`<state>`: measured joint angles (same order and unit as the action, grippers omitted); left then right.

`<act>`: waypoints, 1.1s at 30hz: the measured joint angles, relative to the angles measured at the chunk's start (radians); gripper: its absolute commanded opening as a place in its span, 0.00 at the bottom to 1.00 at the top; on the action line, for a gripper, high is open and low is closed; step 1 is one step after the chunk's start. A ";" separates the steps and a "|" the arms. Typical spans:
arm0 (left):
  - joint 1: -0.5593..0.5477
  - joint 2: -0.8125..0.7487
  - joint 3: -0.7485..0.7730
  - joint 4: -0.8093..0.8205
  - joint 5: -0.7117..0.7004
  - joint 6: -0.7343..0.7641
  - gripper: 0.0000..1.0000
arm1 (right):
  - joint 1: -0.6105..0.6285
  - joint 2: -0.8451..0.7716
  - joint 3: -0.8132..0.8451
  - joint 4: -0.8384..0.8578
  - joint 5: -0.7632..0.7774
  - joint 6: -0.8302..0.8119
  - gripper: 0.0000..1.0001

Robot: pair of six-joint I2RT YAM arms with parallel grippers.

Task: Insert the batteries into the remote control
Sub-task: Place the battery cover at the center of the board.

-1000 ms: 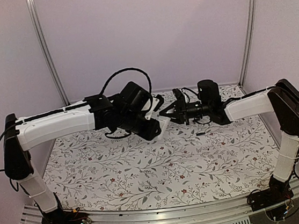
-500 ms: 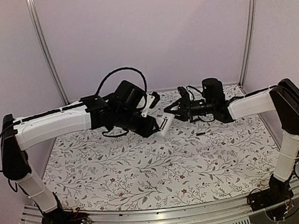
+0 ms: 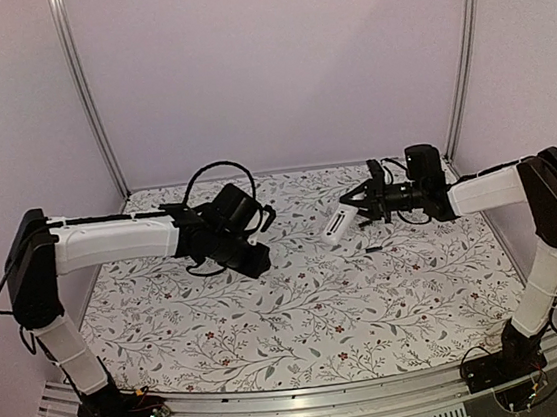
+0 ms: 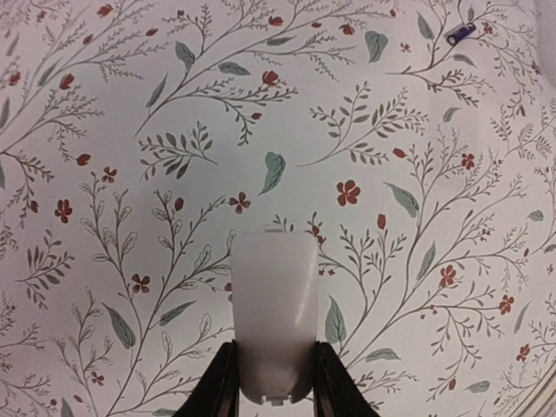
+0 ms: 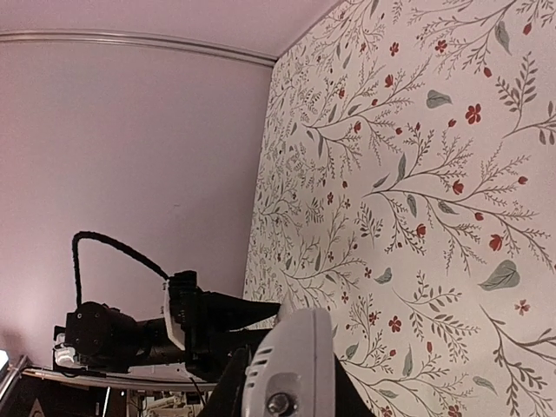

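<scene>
Both grippers are full: the right gripper (image 3: 363,205) pinches the remote control (image 3: 338,225) by one end, and the left gripper (image 4: 274,382), well left of the remote, clamps a white cover (image 4: 274,304). One battery (image 3: 374,249) lies on the floral cloth (image 3: 300,312) near the remote; the other I cannot find. With no fingers free, reaching for a battery risks dropping the remote or the cover.

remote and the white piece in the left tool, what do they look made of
The remote looks like hard white plastic, smooth, with a soft sheen on its rounded edge. The white piece in the left tool is likely thin moulded plastic: matte and faintly translucent.
</scene>
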<state>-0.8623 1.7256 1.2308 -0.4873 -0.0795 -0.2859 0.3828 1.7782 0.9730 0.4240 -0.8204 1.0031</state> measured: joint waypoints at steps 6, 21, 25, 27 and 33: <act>0.002 0.141 -0.003 -0.004 -0.041 0.004 0.28 | -0.091 -0.137 -0.032 -0.047 -0.010 -0.060 0.00; 0.003 0.238 0.018 -0.049 -0.037 0.024 0.59 | -0.115 -0.377 -0.145 -0.147 -0.072 -0.244 0.00; 0.003 0.239 0.025 -0.061 -0.029 0.030 0.79 | -0.116 -0.408 -0.145 -0.198 -0.074 -0.291 0.00; 0.002 0.233 0.031 -0.075 -0.026 0.040 0.87 | -0.119 -0.412 -0.145 -0.219 -0.073 -0.307 0.00; 0.000 0.195 0.154 -0.091 0.018 0.113 0.91 | -0.195 -0.412 -0.150 -0.252 -0.075 -0.315 0.00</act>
<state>-0.8627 1.9202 1.3846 -0.5785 -0.0616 -0.1734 0.1883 1.3659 0.8230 0.1722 -0.8955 0.6876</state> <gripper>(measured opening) 0.908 0.203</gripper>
